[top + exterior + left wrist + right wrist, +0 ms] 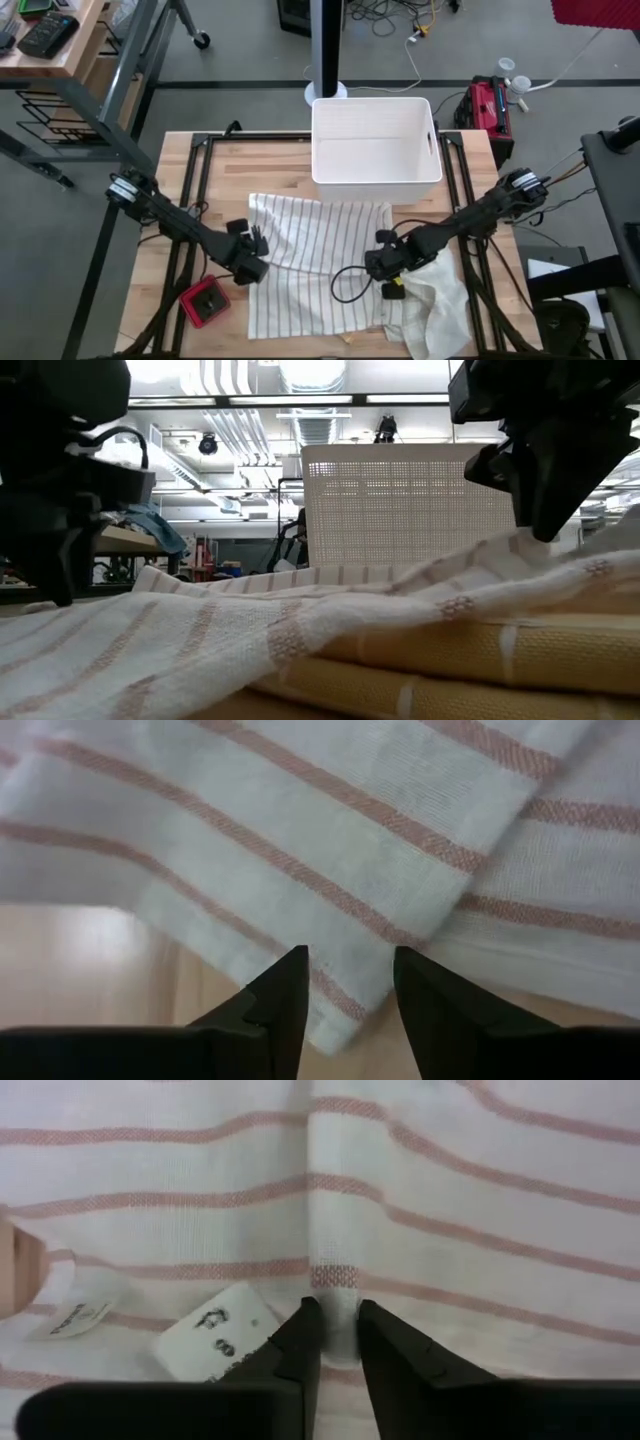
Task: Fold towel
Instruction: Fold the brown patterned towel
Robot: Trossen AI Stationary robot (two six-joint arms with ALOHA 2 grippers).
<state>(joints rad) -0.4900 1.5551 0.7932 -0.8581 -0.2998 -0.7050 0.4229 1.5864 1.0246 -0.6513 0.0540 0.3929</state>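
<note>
Striped towel (330, 850) edge sits between the left gripper's (348, 982) open jaws; the right gripper (338, 1332) pinches a towel fold.

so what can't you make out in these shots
- Whether the right gripper actually pinches the striped towel: right wrist view shows only a narrow gap over a crease.
- Print on the care tag: too small.
- Table under the towels: low view, cloth fills the foreground.

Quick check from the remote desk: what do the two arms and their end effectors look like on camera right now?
Both arms are dark, slim and jointed, with pale labelled collars near the shoulders. The left end effector and the right end effector each end in two black, tapered fingers. A black cable loops beside the right end effector, which shows a small yellow part.
</note>
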